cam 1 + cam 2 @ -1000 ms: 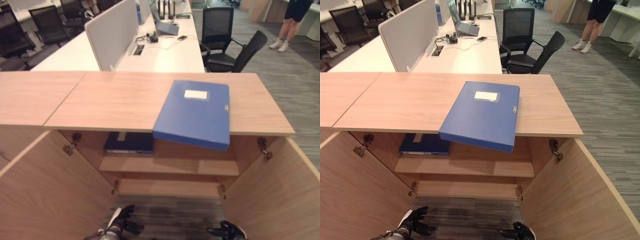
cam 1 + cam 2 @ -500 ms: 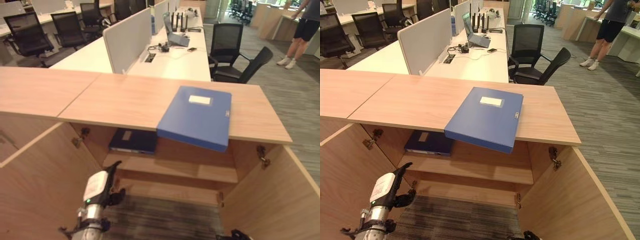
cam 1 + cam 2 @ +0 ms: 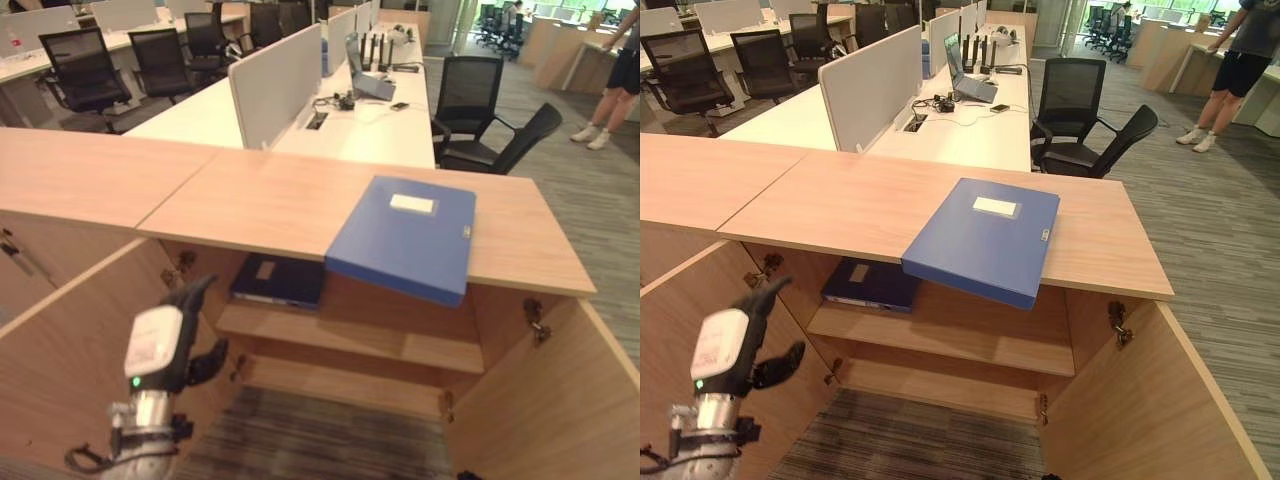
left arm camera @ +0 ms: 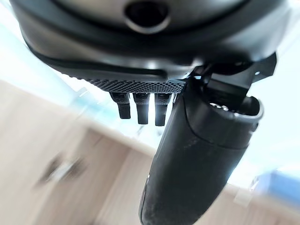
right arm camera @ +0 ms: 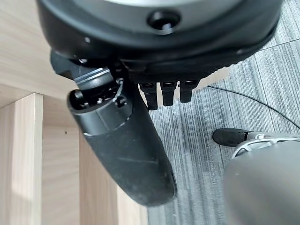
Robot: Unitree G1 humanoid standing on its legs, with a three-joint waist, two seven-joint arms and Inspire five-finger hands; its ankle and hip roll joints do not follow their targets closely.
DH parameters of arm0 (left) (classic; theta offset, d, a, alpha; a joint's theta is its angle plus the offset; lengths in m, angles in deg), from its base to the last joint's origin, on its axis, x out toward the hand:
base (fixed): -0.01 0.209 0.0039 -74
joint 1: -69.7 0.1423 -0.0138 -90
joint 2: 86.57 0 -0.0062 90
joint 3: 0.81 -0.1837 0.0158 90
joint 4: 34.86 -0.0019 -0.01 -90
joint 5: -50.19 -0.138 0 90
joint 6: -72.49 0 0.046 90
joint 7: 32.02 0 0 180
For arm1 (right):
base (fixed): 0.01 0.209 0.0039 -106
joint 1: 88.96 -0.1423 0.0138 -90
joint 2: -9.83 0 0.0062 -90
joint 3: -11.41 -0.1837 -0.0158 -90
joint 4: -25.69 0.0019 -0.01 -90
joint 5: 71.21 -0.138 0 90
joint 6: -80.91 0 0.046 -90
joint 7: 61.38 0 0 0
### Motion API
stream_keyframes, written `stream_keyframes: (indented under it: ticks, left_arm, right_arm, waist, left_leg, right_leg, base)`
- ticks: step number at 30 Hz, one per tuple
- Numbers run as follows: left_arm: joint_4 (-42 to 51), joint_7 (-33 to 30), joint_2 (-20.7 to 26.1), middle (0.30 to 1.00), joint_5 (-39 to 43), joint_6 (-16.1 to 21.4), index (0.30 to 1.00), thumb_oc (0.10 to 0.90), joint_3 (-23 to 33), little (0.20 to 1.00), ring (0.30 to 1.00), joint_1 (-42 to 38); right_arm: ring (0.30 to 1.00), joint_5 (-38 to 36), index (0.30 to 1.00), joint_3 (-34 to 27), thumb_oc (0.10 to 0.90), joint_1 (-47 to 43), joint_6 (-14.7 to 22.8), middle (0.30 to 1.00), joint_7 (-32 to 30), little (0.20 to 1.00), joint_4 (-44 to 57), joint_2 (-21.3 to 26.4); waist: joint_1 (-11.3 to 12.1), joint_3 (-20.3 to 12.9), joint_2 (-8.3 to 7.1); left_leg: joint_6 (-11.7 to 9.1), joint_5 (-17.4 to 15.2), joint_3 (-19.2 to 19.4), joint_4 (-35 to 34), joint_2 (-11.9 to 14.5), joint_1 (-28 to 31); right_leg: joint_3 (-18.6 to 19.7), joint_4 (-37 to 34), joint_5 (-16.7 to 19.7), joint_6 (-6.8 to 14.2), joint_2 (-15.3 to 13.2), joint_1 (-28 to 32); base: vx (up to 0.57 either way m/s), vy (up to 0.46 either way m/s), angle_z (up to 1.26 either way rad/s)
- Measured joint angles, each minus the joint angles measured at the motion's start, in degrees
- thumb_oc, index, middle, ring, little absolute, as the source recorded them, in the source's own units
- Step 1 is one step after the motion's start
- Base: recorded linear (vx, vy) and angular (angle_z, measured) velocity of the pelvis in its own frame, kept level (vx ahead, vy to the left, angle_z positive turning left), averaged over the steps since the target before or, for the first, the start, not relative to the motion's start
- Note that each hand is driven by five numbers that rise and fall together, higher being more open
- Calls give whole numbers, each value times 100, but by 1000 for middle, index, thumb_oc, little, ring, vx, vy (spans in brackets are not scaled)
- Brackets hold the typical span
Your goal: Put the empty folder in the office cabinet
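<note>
the blue folder (image 3: 404,237) lies flat on the wooden cabinet top (image 3: 280,200), towards its right half, with its near edge jutting out past the front edge over the open cabinet; a white label (image 3: 412,204) sits on its upper face. no hand touches it. under the top, the cabinet (image 3: 940,330) stands open, both doors swung outward: the left door (image 3: 70,340) at the left and the right door (image 3: 1150,400) at the right. on the upper shelf (image 3: 350,340) inside, towards its left end, lies a second, darker folder (image 3: 278,281), flat, well below and to the left of the blue one. the left hand (image 3: 160,345) is raised in front of the left door, apart from everything, its fingers (image 4: 138,106) loosely extended and holding nothing, thumb standing out to the side. the right hand (image 5: 126,140) hangs low beside a wooden panel over the grey carpet (image 5: 197,136), its fingers relaxed and empty. beyond the cabinet a white desk (image 3: 970,125) with a grey divider (image 3: 870,85) carries a laptop (image 3: 965,85), with black office chairs (image 3: 1085,115) beside it, and a person (image 3: 1225,70) stands at the far right
</note>
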Motion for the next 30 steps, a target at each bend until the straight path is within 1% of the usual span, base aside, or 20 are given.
stream_keyframes:
  ticks: [1, 3, 5, 7, 11, 13, 14, 17, 20, 23, 28, 30]
  left_arm:
    - [284, -4, 192, 900, -4, 87, 900, 800, -9, 900, 900, -270]
    - [476, -9, 346, 900, -10, 195, 900, 800, -18, 900, 900, -464]
    - [639, -2, 349, 900, -9, 343, 900, 800, -74, 900, 900, -670]
    - [701, 20, 351, 900, -9, 417, 900, 800, -125, 900, 900, -738]
    - [701, 172, 407, 900, -6, 413, 900, 800, -374, 900, 900, -1005]
    - [701, 291, 545, 900, -2, 426, 900, 800, -540, 900, 900, -1106]
    - [701, 362, 541, 900, -2, 477, 900, 800, -567, 900, 900, -1121]
    - [702, 458, 558, 900, 7, 498, 900, 800, -695, 900, 900, -1183]
    - [688, 640, 553, 900, 29, 487, 900, 800, -1013, 900, 900, -1354]
    - [688, 680, 522, 900, 57, 513, 900, 800, -1196, 900, 900, -1393]
    - [688, 892, 518, 900, 71, 518, 900, 800, -1239, 900, 900, -1455]
    - [671, 915, 516, 900, 80, 478, 900, 800, -1411, 900, 900, -1582]
  right_arm:
    - [900, 54, 900, 68, 800, 0, -1, 900, 28, 900, 0, -2]
    - [900, 89, 900, 81, 800, 0, -1, 900, 35, 900, 0, -2]
    - [900, 102, 900, 83, 800, -4, -4, 900, 40, 900, -5, 38]
    - [900, 114, 900, 83, 800, 0, -3, 900, 42, 900, -4, 51]
    - [900, 153, 900, 83, 800, 10, -13, 900, 39, 900, -22, 65]
    - [900, 162, 900, 82, 800, -7, -15, 900, 39, 900, -56, 66]
    - [900, 178, 900, 78, 800, 5, -12, 900, 39, 900, -60, 75]
    - [900, 201, 900, 70, 800, 3, -26, 900, 36, 900, -97, 98]
    - [900, 200, 900, 28, 800, -18, -30, 900, 17, 900, -195, 104]
    - [900, 199, 900, 24, 800, -26, -32, 900, 12, 900, -217, 115]
    - [900, 197, 900, 3, 800, -20, -33, 900, -18, 900, -218, 127]
    - [900, 196, 900, -9, 800, -19, -33, 900, -27, 900, -220, 128]
  waist:
    - [-13, -16, 48]
    - [-4, -15, 91]
    - [-85, -25, 164]
    - [-172, -37, 198]
    - [-229, -38, 226]
    - [-277, -36, 239]
    - [-350, -34, 258]
    - [-332, -39, 298]
    - [-388, -31, 338]
    - [-471, -21, 370]
    - [-506, -27, 412]
    - [-521, -29, 414]
  left_leg:
    - [4, 6, 9, 0, 0, 7]
    - [5, 10, 22, 0, -3, 16]
    - [5, 11, 45, 0, -2, 40]
    - [3, 12, 63, 0, 11, 50]
    - [-12, 20, 101, 1, 54, 50]
    - [-24, 19, 110, 0, 69, 49]
    - [-34, 12, 134, 0, 74, 53]
    - [-46, 1, 229, 0, 82, 58]
    - [-44, 1, 270, 0, 80, 47]
    - [-44, 0, 321, 0, 82, 59]
    - [-44, 0, 379, 0, 84, 61]
    - [-44, 0, 377, 0, 84, 62]
  right_leg:
    - [8, 0, 7, 8, -1, 1]
    - [20, 0, 14, 14, 0, 4]
    - [44, 0, 21, 18, -8, 11]
    - [65, -1, 22, 17, 2, 7]
    - [119, -1, 32, 3, 21, -23]
    - [130, -1, 35, -1, 30, -27]
    - [152, -2, 38, -6, 26, -41]
    - [244, -2, 56, -13, 30, -87]
    - [288, -2, 78, -17, 32, -123]
    - [324, -2, 81, -14, 34, -137]
    - [386, -2, 92, -11, 40, -165]
    - [388, -2, 95, -10, 39, -164]
  base:
    - [-3, -27, -3]
    - [-4, -19, -4]
    - [1, -24, -5]
    - [1, -24, -6]
    - [-7, -15, -6]
    - [-4, -10, -5]
    - [1, -11, -8]
    - [0, -1, -17]
    - [0, 1, -6]
    - [8, -2, -6]
    - [11, 0, -6]
    - [0, 0, 0]
